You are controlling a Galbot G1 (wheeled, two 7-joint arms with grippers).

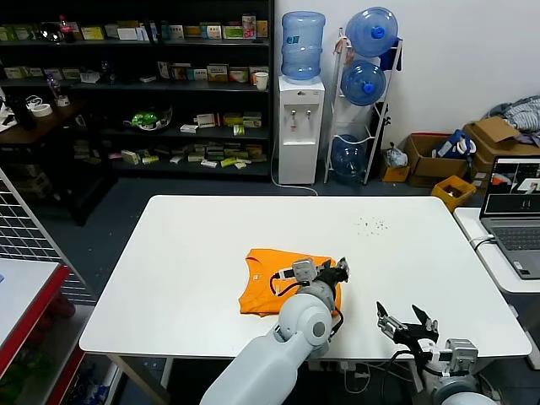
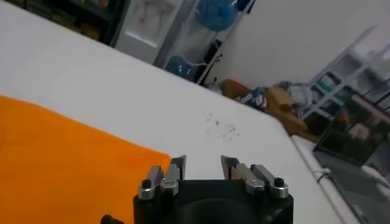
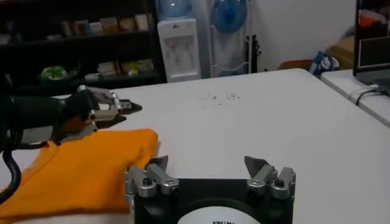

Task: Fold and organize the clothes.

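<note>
Right gripper point(image 1: 406, 323) sits at the table's point(image 1: 186, 253) front edge near the right corner, jaws wide, empty. Left gripper point(image 1: 340, 272) is over the T-shirt's point(image 1: 266, 291) right edge, jaws parted, nothing between them. T-shirt lies as a compact folded block near the middle of the front edge, so folding looks mostly done; final tidy-up possibly left. Left wrist view confirms empty fingers point(image 2: 177, 170); head view alone shows most of the fold and the collar.

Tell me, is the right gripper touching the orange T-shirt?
Apart. In the head view the right gripper sits open near the table's front edge, with bare white table between it and the orange T-shirt.
</note>
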